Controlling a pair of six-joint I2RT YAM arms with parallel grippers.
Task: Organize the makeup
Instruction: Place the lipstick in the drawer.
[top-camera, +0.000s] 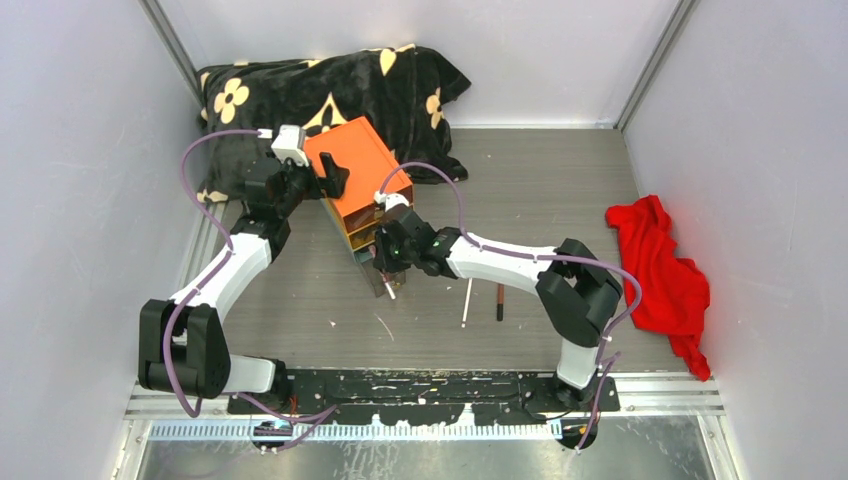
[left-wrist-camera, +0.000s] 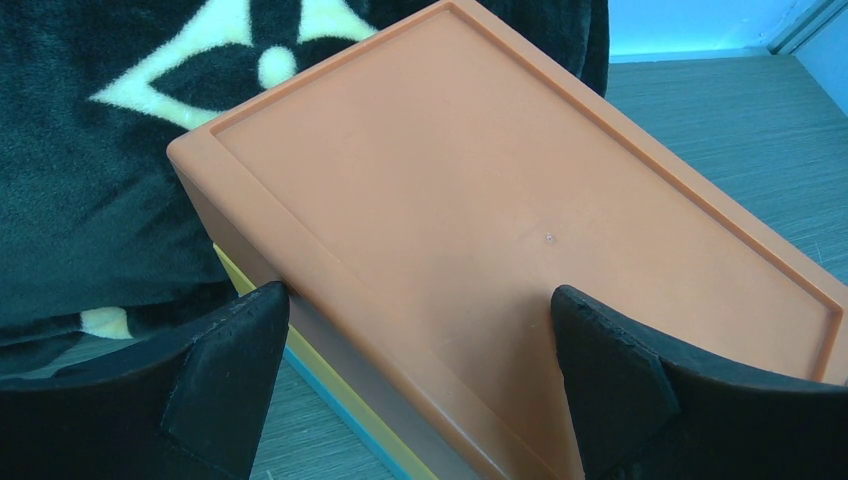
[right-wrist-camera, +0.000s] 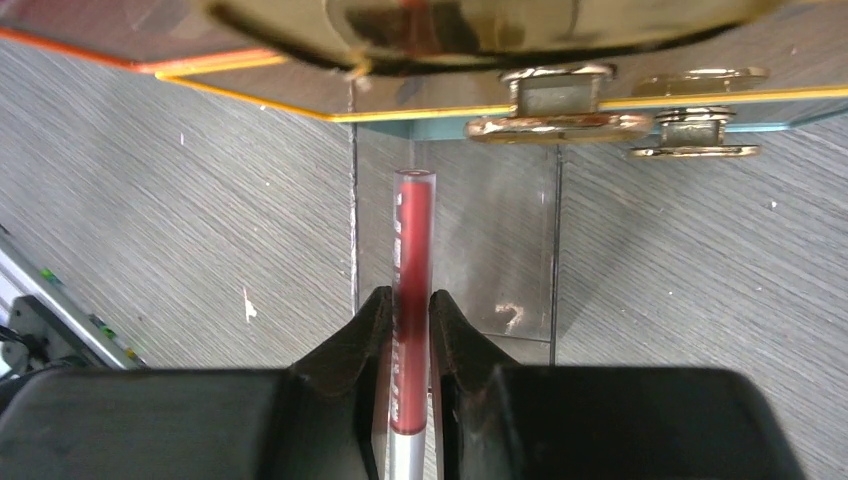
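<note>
My right gripper (top-camera: 384, 262) is shut on a thin red and silver lip gloss tube, held over a pulled-out clear drawer (right-wrist-camera: 480, 250) at the front of the orange box (top-camera: 357, 172). The tube's lower tip (top-camera: 390, 292) sticks out below the gripper in the top view. My left gripper (left-wrist-camera: 420, 330) is open, its fingers astride the left edge of the orange box's lid (left-wrist-camera: 520, 200). Two pencils lie on the table: a white one (top-camera: 466, 302) and a dark reddish one (top-camera: 499, 301). The compacts and other tubes are out of view.
A black blanket with cream flowers (top-camera: 330, 85) lies behind the box against the back wall. A red cloth (top-camera: 662, 270) lies at the right. White walls close in the table on three sides.
</note>
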